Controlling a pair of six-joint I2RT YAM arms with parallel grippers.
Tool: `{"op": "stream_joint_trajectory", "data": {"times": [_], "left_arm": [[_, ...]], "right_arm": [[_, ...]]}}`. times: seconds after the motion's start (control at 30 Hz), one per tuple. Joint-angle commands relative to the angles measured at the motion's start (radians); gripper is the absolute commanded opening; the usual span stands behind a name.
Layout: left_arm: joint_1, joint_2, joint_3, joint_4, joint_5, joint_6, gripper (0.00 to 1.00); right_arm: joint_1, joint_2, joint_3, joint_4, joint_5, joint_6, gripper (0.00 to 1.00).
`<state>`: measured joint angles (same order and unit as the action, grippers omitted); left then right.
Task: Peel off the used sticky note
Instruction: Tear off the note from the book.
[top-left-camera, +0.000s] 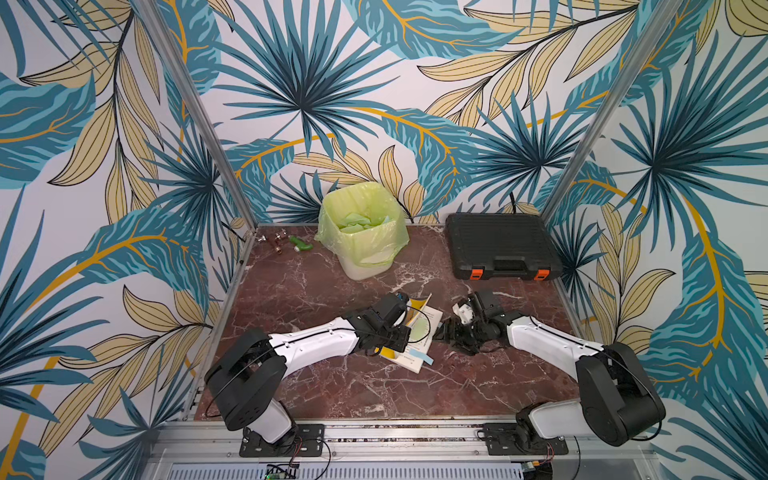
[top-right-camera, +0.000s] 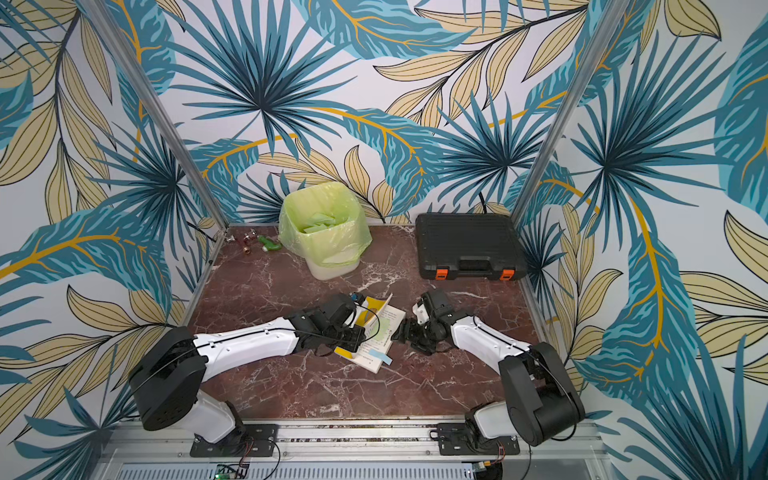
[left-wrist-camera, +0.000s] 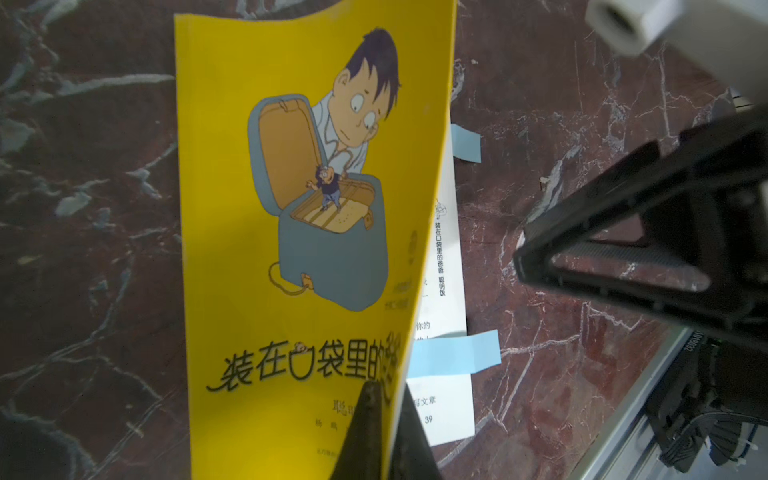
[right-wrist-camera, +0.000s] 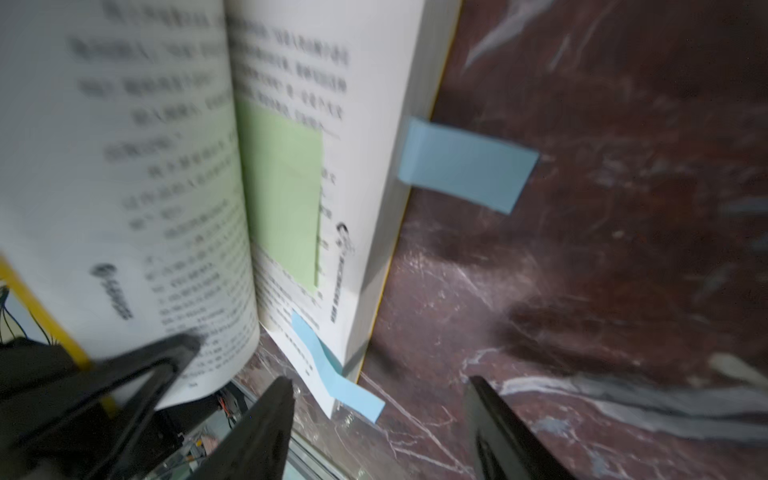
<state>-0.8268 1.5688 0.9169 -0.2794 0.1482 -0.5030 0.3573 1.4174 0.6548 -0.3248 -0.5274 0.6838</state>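
The left gripper (left-wrist-camera: 384, 415) pinches the yellow cover (left-wrist-camera: 291, 208), propping the book (top-left-camera: 419, 332) open mid-tabletop. The green sticky note (right-wrist-camera: 282, 187) lies flat on its page (unpeeled, I judge). The right gripper (right-wrist-camera: 380, 379) hangs spread beside the book.

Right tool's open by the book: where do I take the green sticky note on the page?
Take the green sticky note by its long edge nearest the page's outer margin. That edge looks slightly lifted, while the rest lies flat. Bring the right tool in from the open side of the book.
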Motion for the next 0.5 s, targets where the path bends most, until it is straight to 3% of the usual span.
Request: {"op": "stream_joint_trajectory", "data": {"times": [0.0,0.17,0.47], "left_arm": [[0.023,-0.02,-0.031,0.093,0.04,-0.042,0.0],[0.036,-0.017,-0.043,0.119,0.069,-0.055,0.0],[0.05,-0.02,-0.06,0.14,0.088,-0.07,0.0]], "right_arm": [[0.032,-0.007,-0.063,0.141,-0.104,-0.04,0.68],[0.045,0.025,-0.127,0.301,-0.13,0.031,0.64],[0.08,0.04,-0.163,0.383,-0.129,0.093,0.39]]}}
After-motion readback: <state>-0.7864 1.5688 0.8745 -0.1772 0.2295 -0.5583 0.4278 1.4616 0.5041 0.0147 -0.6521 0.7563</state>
